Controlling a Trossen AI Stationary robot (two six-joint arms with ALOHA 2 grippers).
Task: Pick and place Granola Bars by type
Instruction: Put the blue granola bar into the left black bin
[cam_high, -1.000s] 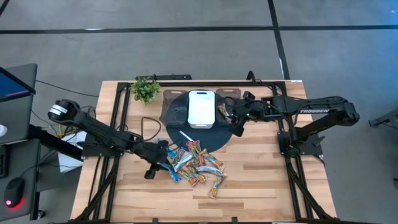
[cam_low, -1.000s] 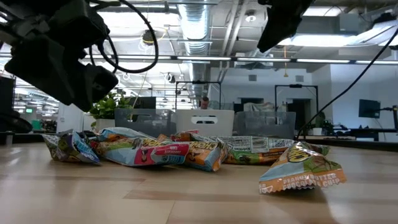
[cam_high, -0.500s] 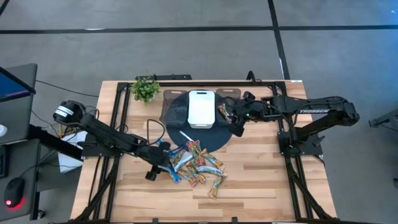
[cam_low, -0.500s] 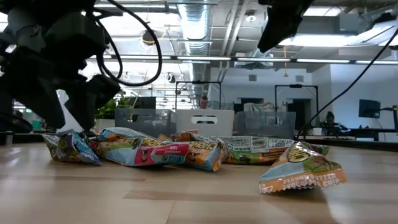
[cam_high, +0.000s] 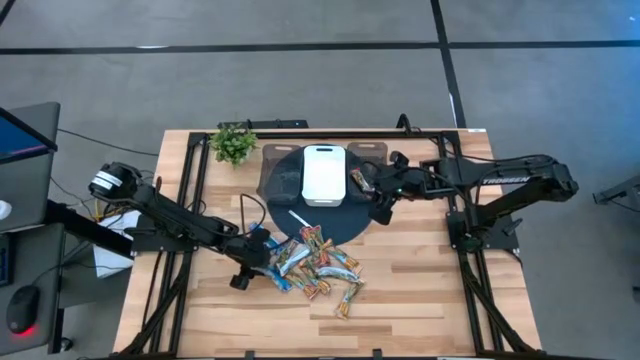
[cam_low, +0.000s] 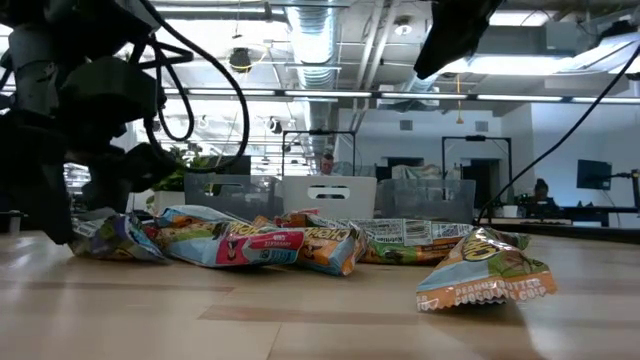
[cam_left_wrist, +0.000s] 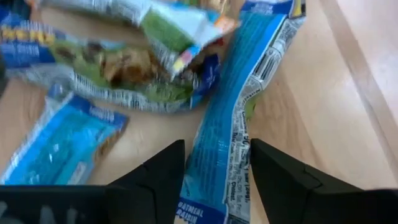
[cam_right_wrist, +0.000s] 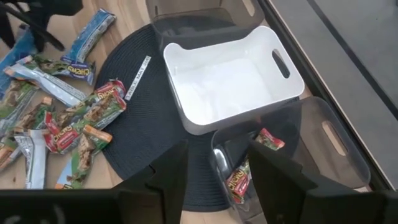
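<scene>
Several granola bars (cam_high: 315, 265) lie heaped on the wooden table, near its middle. My left gripper (cam_high: 262, 262) is low at the heap's left end, open and slanting down. Its fingers stand on either side of a blue bar (cam_left_wrist: 217, 155) that lies flat on the wood; whether they touch it I cannot tell. My right gripper (cam_high: 378, 208) hangs open, high over a clear bin (cam_right_wrist: 292, 155). On the bin's floor lies one red-brown bar (cam_right_wrist: 239, 180).
A white bin (cam_high: 324, 175) stands on a round black mat (cam_high: 340, 225), with the clear bin on its right and another clear bin (cam_right_wrist: 193, 12) on its left. A thin white stick (cam_high: 298, 219) lies on the mat. A small plant (cam_high: 234, 143) stands at the far left.
My left gripper has sunk toward the table and tipped more steeply downward, coming down over the blue bar at the heap's left end. The bars have not moved.
</scene>
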